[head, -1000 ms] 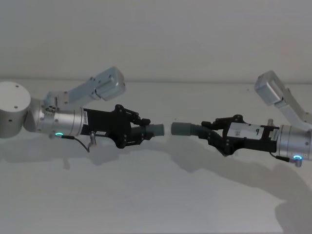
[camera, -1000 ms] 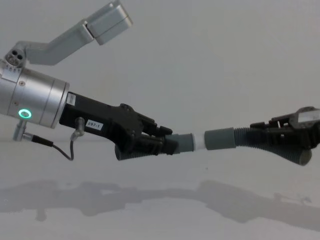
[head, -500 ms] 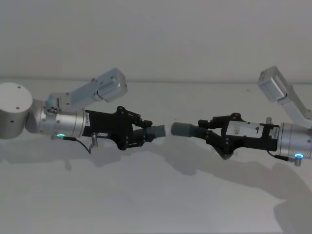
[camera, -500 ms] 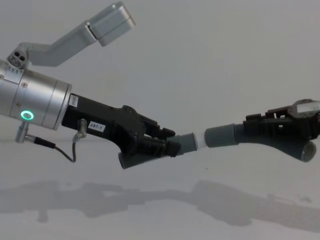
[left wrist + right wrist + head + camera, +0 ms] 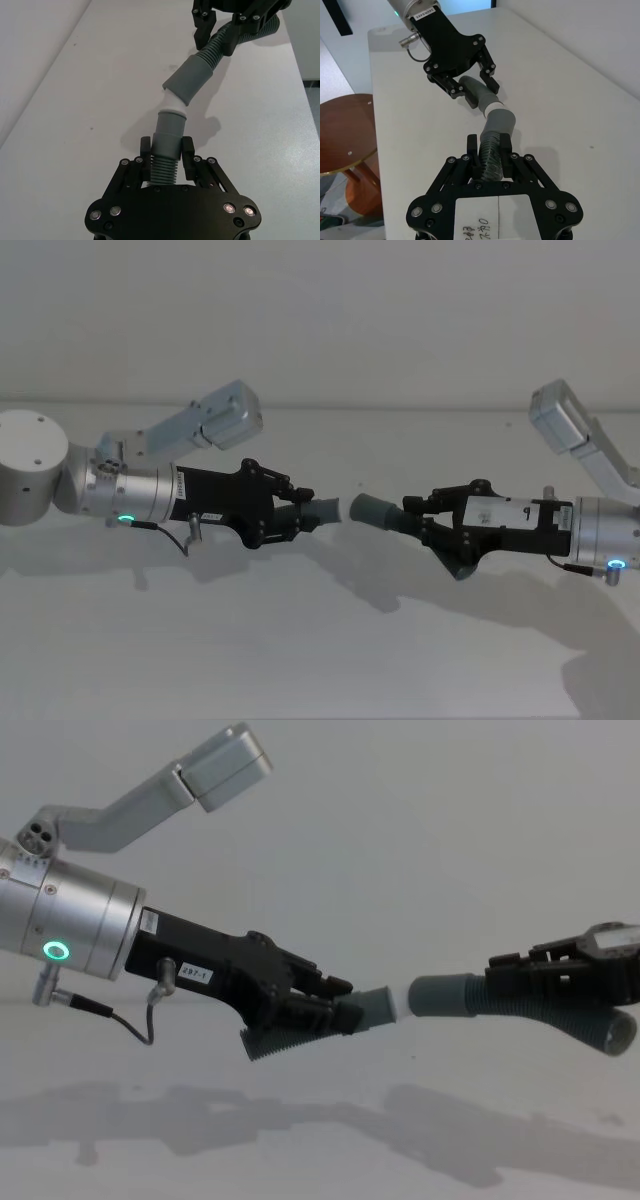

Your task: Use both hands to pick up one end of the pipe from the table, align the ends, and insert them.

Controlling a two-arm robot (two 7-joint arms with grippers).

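Both grippers hover above the table (image 5: 320, 650), facing each other. My left gripper (image 5: 296, 510) is shut on the ribbed part of one dark grey pipe piece (image 5: 372, 1008). Its slim pale tip (image 5: 174, 104) points toward the right. My right gripper (image 5: 422, 516) is shut on the ribbed part of the other piece (image 5: 445, 995). That piece's wider socket collar (image 5: 192, 80) points left. The two ends sit almost mouth to tip, at a slight angle to each other. The chest view shows a narrow gap between them. Seen from the right wrist, the socket (image 5: 500, 122) meets the pale tip (image 5: 492, 106).
The white table stretches wide beneath both arms, with only their shadows on it. A round brown stool (image 5: 340, 130) stands on the floor beyond the table's near edge. The table's right edge (image 5: 300, 75) shows in the left wrist view.
Both grippers have rolled slightly with their pieces, so the two ribbed elbow ends now hang lower. The collars stay nearly tip to mouth, with about the same small gap.
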